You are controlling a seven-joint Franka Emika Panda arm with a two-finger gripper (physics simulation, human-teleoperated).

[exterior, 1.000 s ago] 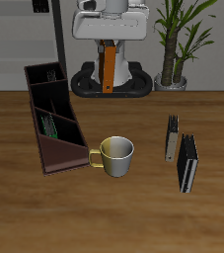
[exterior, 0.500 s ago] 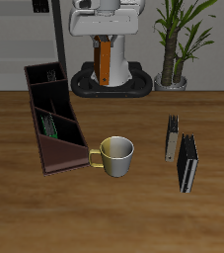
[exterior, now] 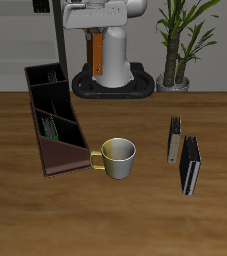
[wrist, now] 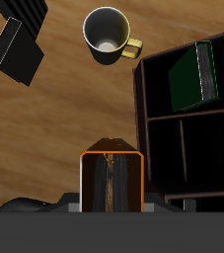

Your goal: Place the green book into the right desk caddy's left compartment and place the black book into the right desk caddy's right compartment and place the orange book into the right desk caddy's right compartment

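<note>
Two-finger claw (exterior: 107,62) raised high at the back of the wooden table (exterior: 135,215), in front of the robot's dark round base. It is closed on the thin orange book — the book hangs upright, long side vertical, well clear of the tabletop. Fingers themselves hard to make out in the exterior view: the book covers most of them. In the wrist view the orange book (wrist: 112,182) is seen end-on, orange covers either side of brownish pages, its near end cut off by the grey gripper body.

Long dark maroon-brown open-topped desk caddy (exterior: 51,118) lies on the table, running from the back toward the front edge. Green hardcover book (wrist: 194,75) stands on edge inside the end section nearest the table's front edge; from outside only a sliver of green (exterior: 48,127) shows over the slanted wall. The middle section and the far end section (wrist: 187,150) look dark — contents of the farthest one unclear; small dark shapes at its back, too small to name.

Yellow-handled metal mug (exterior: 117,156) stands just beside the caddy's front end. Well apart, across the table: broad glossy black hardcover book (exterior: 190,165) on edge, with a thin tan-grey book (exterior: 174,140) just beside it, farther back. Wrist view shows the black book (wrist: 18,51) only partly, cut by the frame.
</note>
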